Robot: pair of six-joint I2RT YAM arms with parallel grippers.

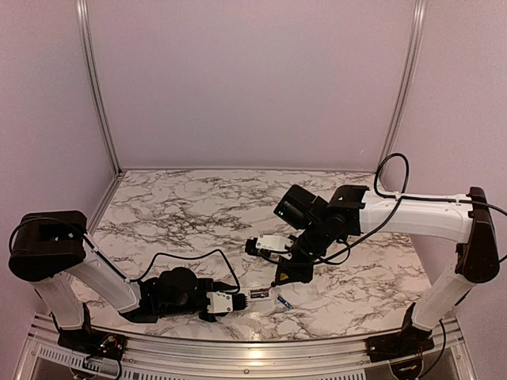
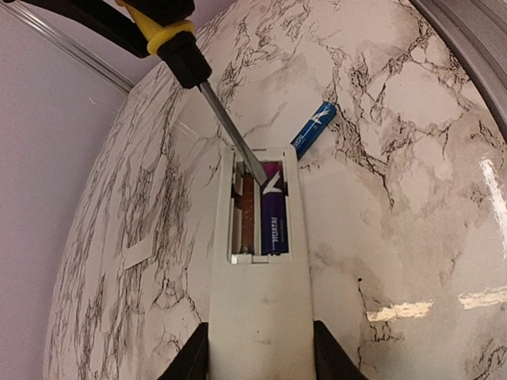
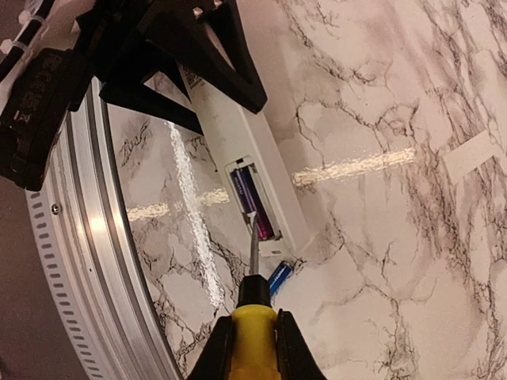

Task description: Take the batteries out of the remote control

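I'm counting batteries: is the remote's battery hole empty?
Not empty. One purple battery sits inside the remote; a blue battery lies outside on the table.

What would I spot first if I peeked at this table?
Probably the yellow-handled screwdriver in the right tool, its tip poking into the open back of the white remote near the front edge of the table. One purple battery sits inside, and a blue battery lies loose on the table right by the remote's end.

I count one remote control [image 2: 257, 317], one battery [image 2: 273, 210] inside it, one loose battery [image 2: 314, 127], one screwdriver [image 2: 182, 59], one cover piece [image 2: 137, 253].
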